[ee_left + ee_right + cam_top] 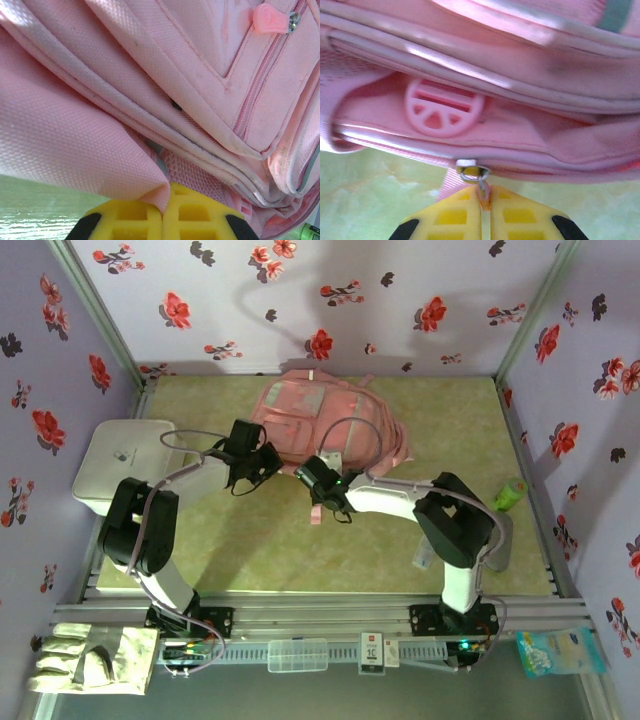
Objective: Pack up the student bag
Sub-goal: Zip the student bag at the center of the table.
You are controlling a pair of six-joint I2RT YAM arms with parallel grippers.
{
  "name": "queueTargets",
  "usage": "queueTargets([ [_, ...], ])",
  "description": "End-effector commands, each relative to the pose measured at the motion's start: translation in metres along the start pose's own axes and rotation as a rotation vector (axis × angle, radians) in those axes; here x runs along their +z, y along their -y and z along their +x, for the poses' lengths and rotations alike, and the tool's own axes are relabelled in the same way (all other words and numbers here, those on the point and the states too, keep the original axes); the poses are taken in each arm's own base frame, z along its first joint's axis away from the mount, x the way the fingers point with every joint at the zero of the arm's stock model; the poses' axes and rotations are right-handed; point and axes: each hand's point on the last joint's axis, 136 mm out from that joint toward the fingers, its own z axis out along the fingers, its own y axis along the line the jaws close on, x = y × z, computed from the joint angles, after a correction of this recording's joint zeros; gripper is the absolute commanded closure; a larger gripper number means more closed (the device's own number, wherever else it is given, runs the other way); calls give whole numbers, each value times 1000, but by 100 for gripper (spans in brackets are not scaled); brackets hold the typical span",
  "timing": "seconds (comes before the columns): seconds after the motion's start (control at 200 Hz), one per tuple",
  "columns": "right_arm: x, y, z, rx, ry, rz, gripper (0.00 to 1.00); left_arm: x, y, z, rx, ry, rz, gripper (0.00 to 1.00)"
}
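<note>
Near edge: left fingers (162, 222) pinched shut on a fold of student bag (325, 410) fabric. Beside them, right fingers (482, 217) closed on its zip pull (481, 187). Bag lies flat on green worktop (300, 550), toward the back wall; white box (120, 455) at left

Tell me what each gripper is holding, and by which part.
The left gripper pinches a fabric fold of the bag; the right gripper pinches its zip pull, just below the metal slider.
</note>
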Motion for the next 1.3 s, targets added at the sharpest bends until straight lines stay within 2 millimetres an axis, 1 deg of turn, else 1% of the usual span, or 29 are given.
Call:
queueTargets([
  [0.0, -6, 33, 2, 63, -3, 90, 90, -11, 13, -21, 40, 72, 29, 100],
  [0.05, -6, 30, 0, 58, -4, 73, 90, -11, 13, -21, 38, 71, 28, 100],
  [0.17, -4, 11, -5, 18, -17, 7, 87, -12, 15, -22, 38, 70, 33, 100],
  [0.255, 0, 5, -8, 7, -20, 2, 85, -13, 16, -21, 38, 70, 38, 100],
  [0.585, 12, -2, -19, -15, 5, 33, 79, -12, 14, -19, 41, 62, 33, 100],
  [0.73, 15, -2, -21, -15, 6, 52, 82, -13, 15, -19, 45, 63, 35, 100],
  [0.9, 13, 9, -21, 9, 22, 90, 89, -13, 14, -20, 46, 66, 32, 100],
  [1.065, 3, 21, -21, 36, 52, 107, 96, -11, 12, -21, 48, 68, 24, 100],
  [1.2, -8, 43, -18, 73, 85, 155, 98, -12, 8, -26, 58, 83, 4, 100],
  [1.295, -14, 63, -12, 94, 97, 190, 100, -12, 1, -30, 63, 96, -17, 100],
])
